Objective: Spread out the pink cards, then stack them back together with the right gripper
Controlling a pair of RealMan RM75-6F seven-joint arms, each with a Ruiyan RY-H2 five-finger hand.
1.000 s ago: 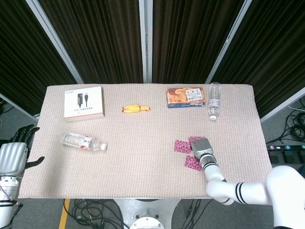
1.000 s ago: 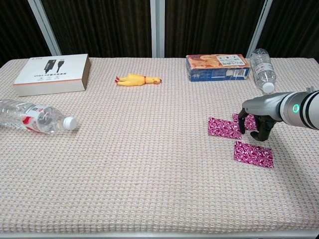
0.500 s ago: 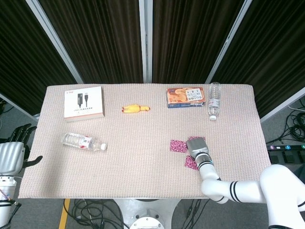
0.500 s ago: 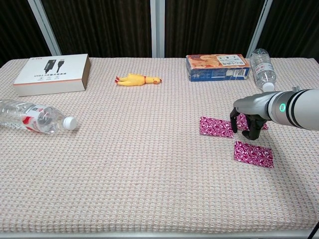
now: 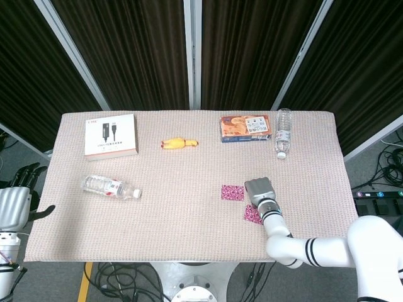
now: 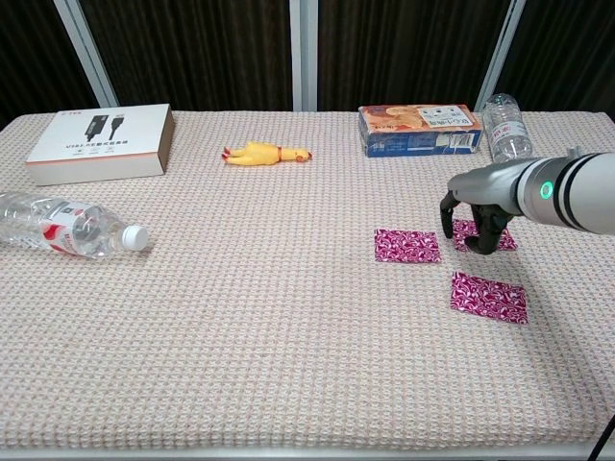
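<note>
Cards: three pink cards (image 6: 407, 245) lie flat, lower right of centre, spread apart. Thin, light, slick on the woven table (image 6: 240, 317), I judge; best dragged under fingertips or lifted by an edge. My right hand (image 6: 478, 223) is down at table level with curled fingers, gripping nothing. Leftmost card has slid further left than a second ago.
</note>
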